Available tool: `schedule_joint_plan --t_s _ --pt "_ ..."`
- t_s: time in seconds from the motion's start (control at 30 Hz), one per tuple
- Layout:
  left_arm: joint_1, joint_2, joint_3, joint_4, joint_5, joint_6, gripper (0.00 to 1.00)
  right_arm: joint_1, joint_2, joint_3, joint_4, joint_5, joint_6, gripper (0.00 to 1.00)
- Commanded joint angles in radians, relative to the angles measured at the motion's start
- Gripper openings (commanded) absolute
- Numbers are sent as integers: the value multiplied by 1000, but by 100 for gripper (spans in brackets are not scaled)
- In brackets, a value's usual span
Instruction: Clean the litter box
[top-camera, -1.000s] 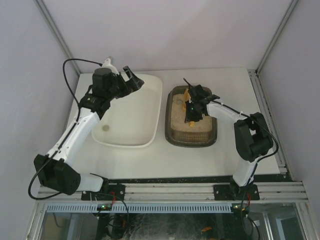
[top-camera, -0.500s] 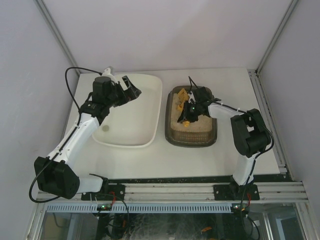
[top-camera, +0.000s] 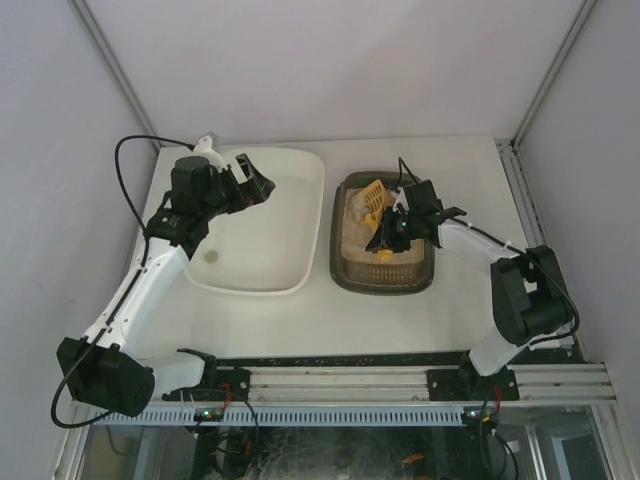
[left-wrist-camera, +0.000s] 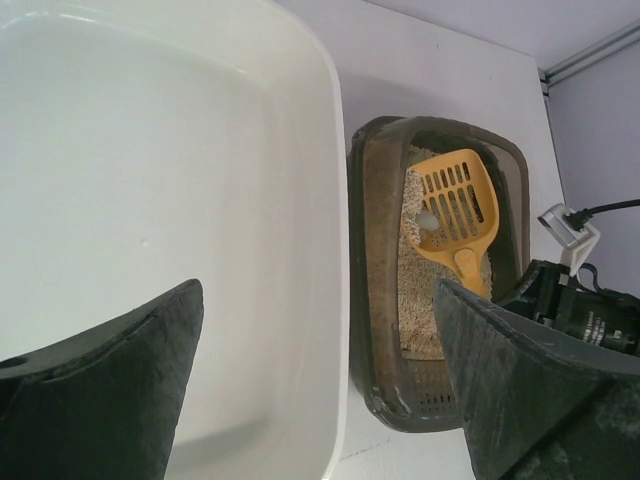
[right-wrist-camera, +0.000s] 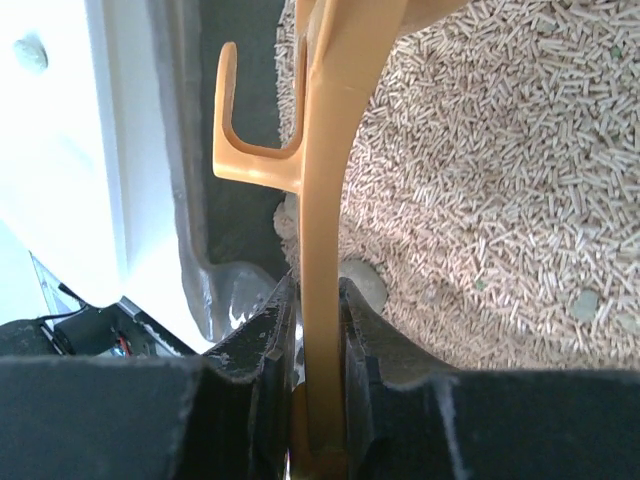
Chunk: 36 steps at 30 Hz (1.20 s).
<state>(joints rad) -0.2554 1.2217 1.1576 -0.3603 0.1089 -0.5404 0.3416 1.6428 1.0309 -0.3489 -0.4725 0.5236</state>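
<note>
Right pincer (right-wrist-camera: 318, 300) clamps the scoop (left-wrist-camera: 458, 200); left pincer (left-wrist-camera: 318, 300), apart, alone views perhaps a clump (left-wrist-camera: 428, 218) on it.

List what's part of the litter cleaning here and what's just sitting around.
In the job: dark brown-grey plastic litter box with pale pellet litter; orange slotted plastic scoop; right gripper, shut on the scoop handle; large white plastic tub, probably the dump bin.
Not in use: left gripper, open over the tub; white table.

The table (top-camera: 300, 325) carries a white tub (top-camera: 270, 235) beside the litter box (top-camera: 385, 287).
</note>
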Motion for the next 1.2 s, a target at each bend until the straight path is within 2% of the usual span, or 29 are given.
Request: schedule_joint_plan --t_s 0.0,0.1,0.2,0.33,0.47,0.53,0.6,0.67,0.77,0.87,0.97,1.03,1.17 --pt "25 -62 -19 -7 47 65 100 -11 -103 -5 -38 14 -21 0" --pt "35 -96 -22 -37 98 119 100 -30 -155 -39 -46 -31 -11 0" --pt "39 -109 -4 -115 95 187 100 -58 -244 -137 17 -114 37 0" --pt "40 -141 -9 -186 45 267 100 -137 -375 -370 310 -278 207 0" --pt "62 -156 -9 -238 37 307 100 -95 -444 -447 400 -279 227 0" --pt "80 -164 -38 -230 42 303 100 -112 -467 -496 477 -292 271 0" --pt "89 -174 -70 -216 45 304 100 -110 -480 -508 463 -256 259 0" --pt "92 -182 -98 -207 70 317 100 -92 -471 -514 472 -287 254 0" --pt "92 -188 -125 -198 100 325 100 -157 -491 -593 559 -311 308 0" --pt "93 -192 -135 -181 64 321 100 -105 -485 -592 528 -277 276 0" --pt "92 -190 -139 -171 14 326 100 -136 -452 -672 698 -341 363 0" --pt "92 -192 -152 -157 -8 327 100 -165 -444 -702 739 -330 388 0" --pt "93 -190 -180 -141 -24 335 100 -61 -433 -653 691 -322 365 0"
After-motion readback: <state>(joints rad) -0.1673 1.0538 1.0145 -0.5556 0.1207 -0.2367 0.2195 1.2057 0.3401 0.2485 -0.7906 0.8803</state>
